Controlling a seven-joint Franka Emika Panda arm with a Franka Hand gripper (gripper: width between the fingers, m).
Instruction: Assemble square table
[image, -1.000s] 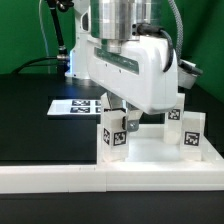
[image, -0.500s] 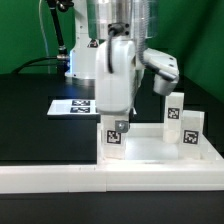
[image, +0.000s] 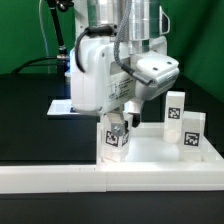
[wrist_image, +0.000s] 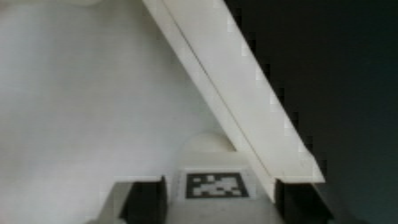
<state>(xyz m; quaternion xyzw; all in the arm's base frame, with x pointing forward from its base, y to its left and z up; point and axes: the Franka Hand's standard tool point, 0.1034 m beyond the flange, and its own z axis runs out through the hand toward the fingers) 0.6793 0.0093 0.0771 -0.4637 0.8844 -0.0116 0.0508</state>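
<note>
The white square table top (image: 160, 152) lies against the L-shaped wall, its raised rim running diagonally through the wrist view (wrist_image: 222, 80). A short white tagged leg (image: 116, 137) stands upright at the top's near corner on the exterior view's left. My gripper (image: 119, 124) reaches down over it and is shut on it. In the wrist view the leg (wrist_image: 217, 183) sits between the two dark fingers (wrist_image: 139, 203), tag facing the camera. Two more tagged legs (image: 176, 108) (image: 192, 133) stand upright on the exterior view's right side of the top. A fourth leg is not visible.
The long white L-shaped wall (image: 70, 180) runs along the front. The marker board (image: 58, 107) lies on the black table behind, partly hidden by the arm. My own base stands at the back left before the green backdrop.
The wrist and hand have turned about the vertical axis above the leg. The leg stays upright at the same corner, and the other legs have not moved.
</note>
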